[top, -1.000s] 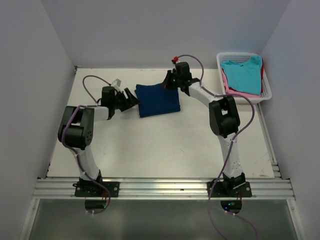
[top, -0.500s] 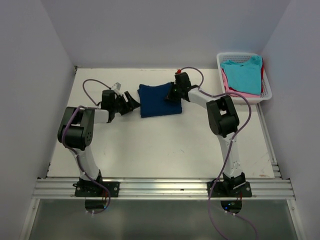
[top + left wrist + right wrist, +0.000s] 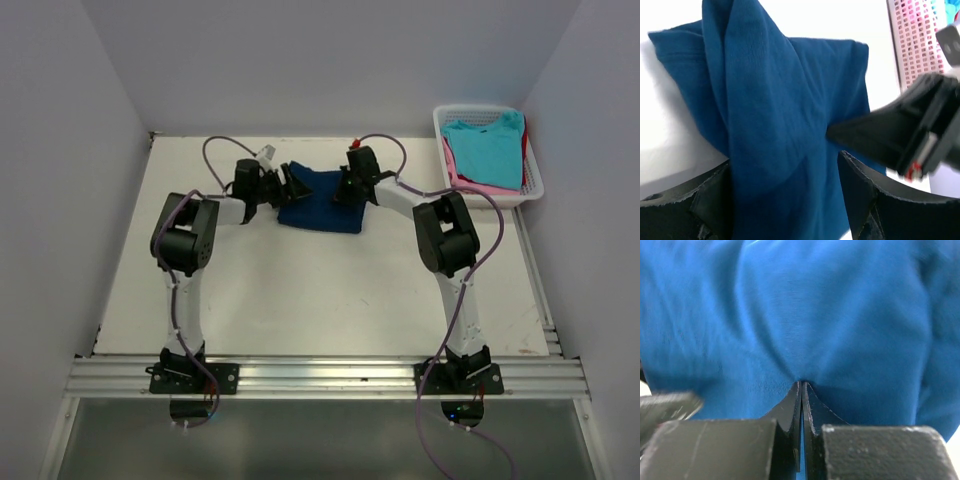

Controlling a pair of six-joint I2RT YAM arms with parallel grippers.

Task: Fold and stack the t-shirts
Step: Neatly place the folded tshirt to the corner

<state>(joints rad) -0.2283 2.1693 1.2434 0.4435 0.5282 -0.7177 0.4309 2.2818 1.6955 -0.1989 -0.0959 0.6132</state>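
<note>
Reaching inward, left arm (image 3: pixel 180 240) and right arm (image 3: pixel 445 235) meet at navy t-shirt (image 3: pixel 322 205).

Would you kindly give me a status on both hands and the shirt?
Left hand open, straddling navy t-shirt edge. Right hand shut, tips on cloth. Basket well clear, far right.

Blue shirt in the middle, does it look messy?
Yes. The navy t-shirt lies rumpled: a ridge of cloth bunches between the left gripper's open jaws, and the right gripper pinches its other side.
</note>
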